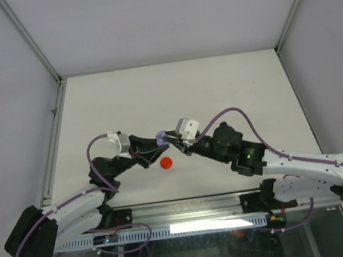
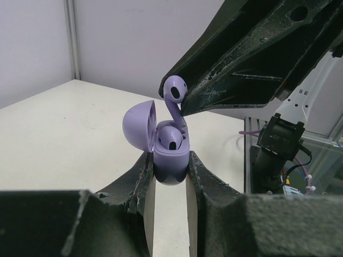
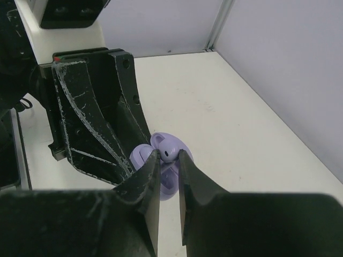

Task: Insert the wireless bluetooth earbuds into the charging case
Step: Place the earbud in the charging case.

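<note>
My left gripper [image 2: 170,174] is shut on a pale lavender charging case [image 2: 170,160] with its lid [image 2: 140,127] open. One lavender earbud [image 2: 170,138] sits in the case. My right gripper [image 3: 168,155] is shut on a second lavender earbud [image 2: 174,88], its stem pointing down into the case's other slot. In the right wrist view that earbud [image 3: 170,150] is pinched between the fingertips above the case [image 3: 169,182]. In the top view both grippers meet over the table's middle, the left gripper [image 1: 156,144] holding the case [image 1: 159,137], the right gripper [image 1: 170,138] beside it.
A small red round thing [image 1: 166,162] lies on the white table [image 1: 174,97] just near of the two grippers. Grey walls close in the back and both sides. A metal rail [image 1: 188,209] runs along the near edge.
</note>
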### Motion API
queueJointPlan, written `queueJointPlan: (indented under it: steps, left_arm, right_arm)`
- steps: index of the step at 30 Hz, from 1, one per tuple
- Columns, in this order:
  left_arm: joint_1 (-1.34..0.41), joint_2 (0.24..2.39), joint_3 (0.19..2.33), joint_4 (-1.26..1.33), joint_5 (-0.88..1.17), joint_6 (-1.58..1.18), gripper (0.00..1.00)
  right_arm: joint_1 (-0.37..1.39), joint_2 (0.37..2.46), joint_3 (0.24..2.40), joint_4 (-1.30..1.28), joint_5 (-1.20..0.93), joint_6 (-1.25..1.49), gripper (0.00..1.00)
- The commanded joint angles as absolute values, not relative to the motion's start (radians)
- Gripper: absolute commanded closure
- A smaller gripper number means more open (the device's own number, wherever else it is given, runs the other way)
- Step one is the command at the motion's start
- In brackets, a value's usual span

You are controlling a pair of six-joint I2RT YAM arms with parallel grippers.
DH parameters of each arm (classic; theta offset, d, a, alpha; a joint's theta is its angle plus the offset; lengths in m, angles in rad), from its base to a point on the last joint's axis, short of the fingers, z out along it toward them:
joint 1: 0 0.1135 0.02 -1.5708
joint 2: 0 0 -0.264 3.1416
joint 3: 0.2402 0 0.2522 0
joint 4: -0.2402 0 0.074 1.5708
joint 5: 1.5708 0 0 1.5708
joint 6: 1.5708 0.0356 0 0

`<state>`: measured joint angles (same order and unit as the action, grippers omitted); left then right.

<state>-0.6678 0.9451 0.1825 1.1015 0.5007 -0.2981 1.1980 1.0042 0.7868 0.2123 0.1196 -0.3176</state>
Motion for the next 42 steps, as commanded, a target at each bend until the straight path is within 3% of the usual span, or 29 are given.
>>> queueJointPlan:
  steps: [1,21,42]
  left_arm:
    - [-0.673,0.930,0.209,1.177,0.517,-0.312,0.90]
    - [-0.673,0.954,0.194,1.241,0.442,-0.445,0.91]
    - [-0.672,0.934,0.158,1.343,0.467,-0.426,0.90]
  right_arm:
    - [1.209,1.014,0.780,0.315,0.142,-0.352,0.94]
    - [1.215,0.988,0.751,0.310,0.080,-0.322,0.92]
    - [1.215,0.999,0.755,0.234,0.029,-0.251,0.75]
